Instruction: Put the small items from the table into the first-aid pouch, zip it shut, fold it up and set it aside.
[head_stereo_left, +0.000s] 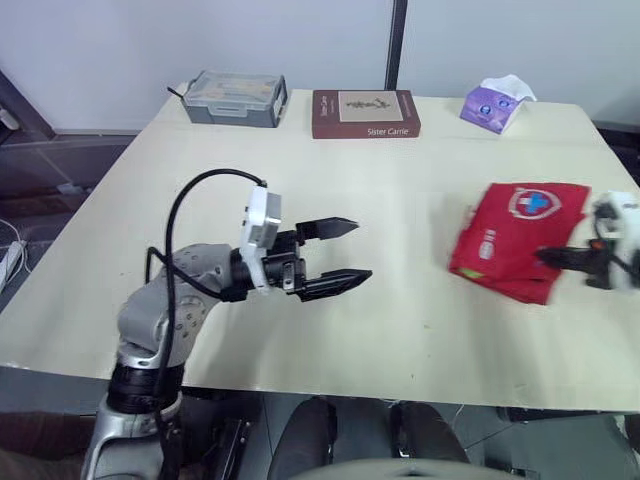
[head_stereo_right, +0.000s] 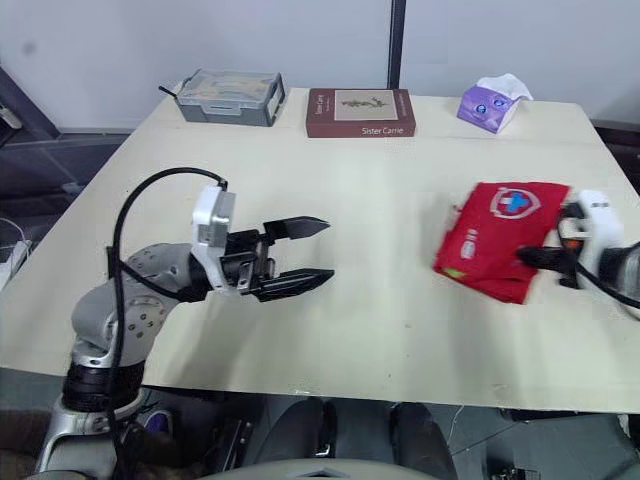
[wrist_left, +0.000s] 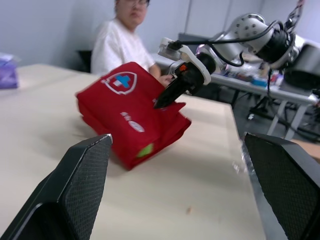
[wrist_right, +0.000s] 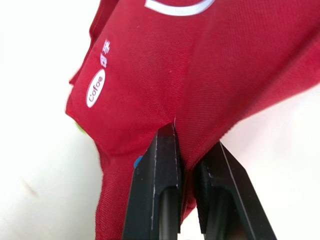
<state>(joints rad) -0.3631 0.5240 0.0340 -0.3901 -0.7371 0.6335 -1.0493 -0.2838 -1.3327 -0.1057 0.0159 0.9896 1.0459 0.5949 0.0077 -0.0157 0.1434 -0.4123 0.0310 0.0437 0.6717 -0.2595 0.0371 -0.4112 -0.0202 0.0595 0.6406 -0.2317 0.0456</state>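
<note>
The red first-aid pouch (head_stereo_left: 520, 238) is folded and tilted, its gripped edge raised off the right side of the table, its white-and-blue cross badge facing up. My right gripper (head_stereo_left: 556, 259) is shut on the pouch's near right edge; in the right wrist view the red fabric (wrist_right: 165, 75) is pinched between the two black fingers (wrist_right: 162, 170). My left gripper (head_stereo_left: 345, 252) hovers open over the table's left-centre, well apart from the pouch, with nothing between its fingers. The left wrist view looks along those fingers at the pouch (wrist_left: 127, 107) and the right gripper (wrist_left: 167, 97).
Along the far edge stand a grey plastic box (head_stereo_left: 236, 97), a brown book (head_stereo_left: 364, 112) and a purple tissue pack (head_stereo_left: 495, 104). A person (wrist_left: 125, 42) sits beyond the table's right side. The table (head_stereo_left: 400, 330) is bare between the grippers.
</note>
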